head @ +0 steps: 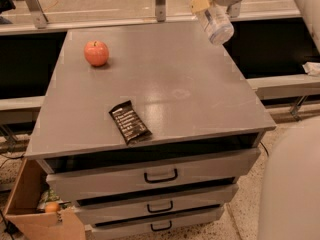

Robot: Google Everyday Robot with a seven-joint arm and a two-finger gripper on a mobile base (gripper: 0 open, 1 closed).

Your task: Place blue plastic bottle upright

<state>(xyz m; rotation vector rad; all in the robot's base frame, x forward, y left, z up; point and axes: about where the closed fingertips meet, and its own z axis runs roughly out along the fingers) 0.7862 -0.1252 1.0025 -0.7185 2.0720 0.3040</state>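
While the gripper (207, 4) hangs well right of the round apple (96, 53), its fingers (201, 1) clamp the clear, cylindrical blue plastic bottle (218, 25), tilted above the matte grey surface (165, 79).

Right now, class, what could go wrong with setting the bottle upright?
The pincer holds the bottle tilted in the air near the table's far right corner. Released tilted, it may topple and roll. Set down that close to the edge, it might fall off.
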